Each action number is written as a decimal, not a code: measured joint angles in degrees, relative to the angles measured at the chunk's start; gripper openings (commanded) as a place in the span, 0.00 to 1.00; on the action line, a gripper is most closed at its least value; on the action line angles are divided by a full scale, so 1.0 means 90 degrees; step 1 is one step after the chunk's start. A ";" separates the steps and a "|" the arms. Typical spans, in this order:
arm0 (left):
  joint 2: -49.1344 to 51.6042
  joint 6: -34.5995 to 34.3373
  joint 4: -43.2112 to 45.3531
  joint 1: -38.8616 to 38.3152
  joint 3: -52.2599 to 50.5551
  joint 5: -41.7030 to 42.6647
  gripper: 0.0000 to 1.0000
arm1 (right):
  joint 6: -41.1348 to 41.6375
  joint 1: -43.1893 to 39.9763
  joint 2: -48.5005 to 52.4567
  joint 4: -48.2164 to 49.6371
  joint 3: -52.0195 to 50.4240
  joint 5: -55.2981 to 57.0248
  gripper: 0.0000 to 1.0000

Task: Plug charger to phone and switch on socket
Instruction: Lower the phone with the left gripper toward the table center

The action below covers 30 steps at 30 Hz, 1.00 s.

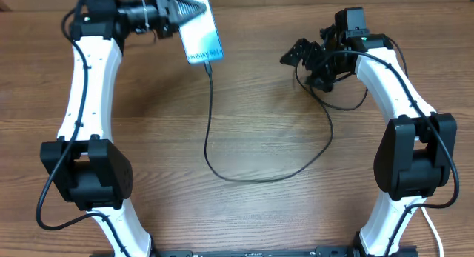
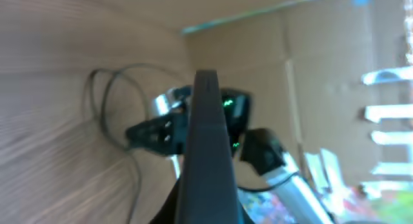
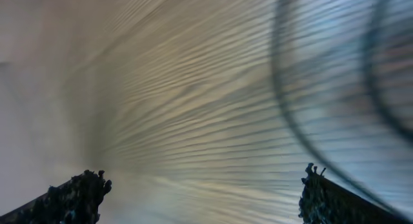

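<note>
The phone (image 1: 201, 33), with a light blue screen, is held up at the back left by my left gripper (image 1: 176, 11), which is shut on its far end. In the left wrist view the phone (image 2: 206, 153) shows edge-on as a dark slab between the fingers. The black charger cable (image 1: 244, 175) is plugged into the phone's near end, loops across the table and runs up to the right. My right gripper (image 1: 302, 55) is open and empty at the back right, over the cable; its fingertips (image 3: 203, 195) are wide apart above blurred wood. The socket is out of view.
The wooden table (image 1: 244, 116) fills the overhead view. Both white arm bases (image 1: 85, 168) stand at the front left and front right. A cardboard wall (image 2: 310, 69) stands beyond the table's far edge.
</note>
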 measured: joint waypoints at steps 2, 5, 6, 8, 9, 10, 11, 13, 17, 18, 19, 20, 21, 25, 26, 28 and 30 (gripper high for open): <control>0.0000 0.0508 -0.0583 -0.0151 0.0000 -0.0352 0.04 | -0.0114 0.0000 0.0000 -0.0039 0.0000 0.0335 1.00; 0.0002 0.1035 -0.1081 -0.0415 0.0000 -0.0835 0.04 | -0.0199 0.0000 0.0000 -0.0056 0.0000 0.0651 1.00; 0.0015 0.1190 -0.1222 -0.0512 0.0000 -0.0996 0.04 | -0.0211 0.0000 0.0000 -0.0056 0.0000 0.0702 1.00; 0.0063 0.1418 -0.1377 -0.0687 0.0000 -0.1246 0.04 | -0.0248 0.0000 0.0000 -0.0058 0.0000 0.0809 1.00; 0.0112 0.1506 -0.1413 -0.0767 0.0000 -0.1345 0.04 | -0.0257 0.0000 0.0000 -0.0063 0.0000 0.0852 1.00; 0.0192 0.1571 -0.1433 -0.0848 0.0000 -0.1445 0.04 | -0.0272 0.0000 0.0000 -0.0058 0.0000 0.0869 1.00; 0.0279 0.1647 -0.1438 -0.0920 0.0000 -0.1532 0.04 | -0.0279 0.0000 0.0000 -0.0061 0.0000 0.0896 1.00; 0.0483 0.1698 -0.1435 -0.1044 0.0000 -0.1622 0.04 | -0.0289 0.0000 0.0000 -0.0063 0.0000 0.0913 1.00; 0.1022 0.1768 -0.1406 -0.1185 0.0000 -0.1729 0.04 | -0.0301 0.0000 0.0000 -0.0102 0.0000 0.0930 1.00; 0.1171 0.1768 -0.1387 -0.1202 0.0000 -0.1756 0.04 | -0.0306 0.0000 0.0000 -0.0109 0.0000 0.0935 1.00; 0.1292 0.1768 -0.1365 -0.1207 0.0000 -0.1770 0.04 | -0.0304 0.0000 0.0000 -0.0107 0.0000 0.0947 1.00; 0.1426 0.1768 -0.1353 -0.1219 0.0000 -0.1795 0.04 | -0.0301 0.0000 0.0000 -0.0107 0.0000 0.0957 1.00; 0.1549 0.1768 -0.1336 -0.1236 0.0000 -0.1809 0.04 | -0.0304 0.0000 0.0000 -0.0107 0.0000 0.0964 1.00; 0.1943 0.1768 -0.1256 -0.1246 -0.0002 -0.1855 0.04 | -0.0301 0.0000 0.0000 -0.0104 0.0000 0.0979 1.00; 0.2008 0.1763 -0.1231 -0.1246 -0.0005 -0.1848 0.04 | -0.0301 0.0000 0.0000 -0.0104 0.0000 0.0976 1.00; 0.2135 0.1758 -0.1129 -0.1248 -0.0005 -0.1817 0.04 | -0.0301 0.0000 0.0000 -0.0104 0.0000 0.0976 1.00; 0.2251 0.1712 -0.1037 -0.1263 -0.0005 -0.1785 0.04 | -0.0304 0.0000 0.0000 -0.0104 0.0000 0.0979 1.00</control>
